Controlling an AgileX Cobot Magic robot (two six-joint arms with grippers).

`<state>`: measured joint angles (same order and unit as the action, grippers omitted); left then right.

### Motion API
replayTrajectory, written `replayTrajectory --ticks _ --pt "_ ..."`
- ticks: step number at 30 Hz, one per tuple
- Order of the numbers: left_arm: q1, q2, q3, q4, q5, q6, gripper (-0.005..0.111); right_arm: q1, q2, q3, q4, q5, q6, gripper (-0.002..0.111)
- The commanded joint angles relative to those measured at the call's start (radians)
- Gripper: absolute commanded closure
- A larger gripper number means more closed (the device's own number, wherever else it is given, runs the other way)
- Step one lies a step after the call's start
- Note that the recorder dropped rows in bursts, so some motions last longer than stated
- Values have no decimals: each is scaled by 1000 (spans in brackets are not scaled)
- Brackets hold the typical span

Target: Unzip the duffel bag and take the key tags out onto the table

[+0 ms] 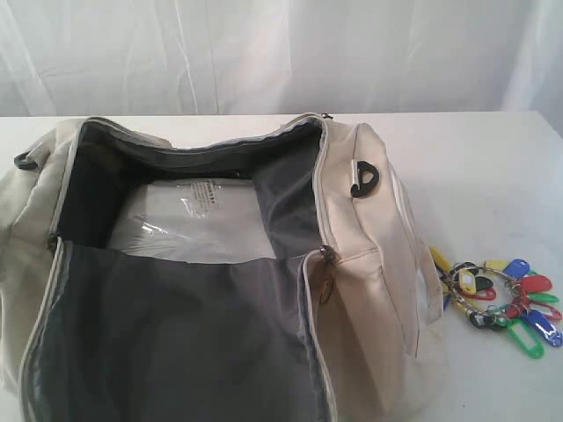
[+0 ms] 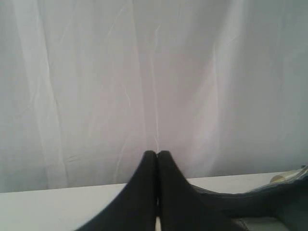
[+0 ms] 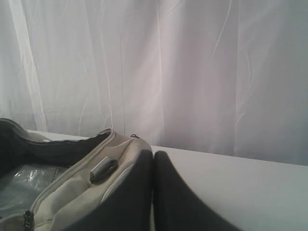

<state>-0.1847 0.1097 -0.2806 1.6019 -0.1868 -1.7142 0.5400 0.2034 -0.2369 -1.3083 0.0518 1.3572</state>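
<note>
You had the left gripper (image 2: 157,154) and right gripper (image 3: 153,155) both pressed together on nothing, while the key tags (image 1: 501,294) lay on the table (image 1: 493,171) at three o'clock of the unzipped duffel bag (image 1: 361,264), likely nearer your right arm.

Duffel bag (image 1: 361,264) — cream woven cloth, matt, softly creased. Lining (image 1: 176,343): thin grey fabric with a faint sheen. Clear plastic wrap (image 1: 189,224) inside, glossy and crinkled. D-ring (image 1: 365,178) black and smooth; material unclear. Key tags (image 1: 519,303) — bright glossy plastic, metal-ringed. Table (image 1: 493,167) white, smooth, matt. Backdrop curtain (image 1: 264,53) white cloth, wrinkled.
</note>
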Motion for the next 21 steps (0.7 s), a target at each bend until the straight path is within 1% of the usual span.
replayTrajectory --ticks 1,16,19,21 --pt "3 -5 4 9 -14 -9 107 -3 -3 7 -2 11 -6 108" --pt "3 -5 4 9 -16 -9 107 -3 -3 7 -2 11 -6 108" --pt "3 -5 4 29 -12 17 107 -3 -3 7 -2 11 -6 108" --pt "3 -5 4 17 -29 -4 107 -3 -3 7 -2 11 -6 108"
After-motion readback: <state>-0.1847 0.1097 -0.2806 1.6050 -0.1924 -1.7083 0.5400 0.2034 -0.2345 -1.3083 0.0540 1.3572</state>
